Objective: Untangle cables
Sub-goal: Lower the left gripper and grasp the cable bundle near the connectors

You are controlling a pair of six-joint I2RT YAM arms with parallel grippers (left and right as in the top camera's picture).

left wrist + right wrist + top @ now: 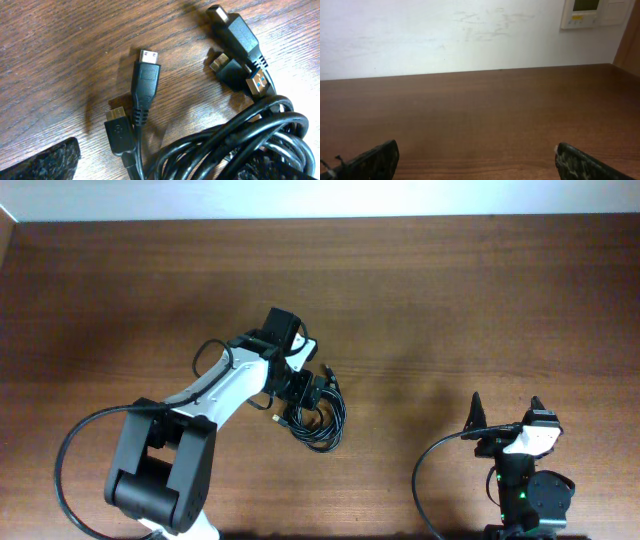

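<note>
text: none legible | wall panel (592,14): display blurred (too small)

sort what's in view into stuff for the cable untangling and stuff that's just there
For the job: the cables, coiled together, with their plugs; left gripper, open above them; right gripper, open, off to the side.
Just there: wall panel; the arms' thick cords; table.

White shells (222,388) cover the black left arm (160,465) and right arm (540,495); the right tool's (506,402) fingers (474,413) are pointed.
</note>
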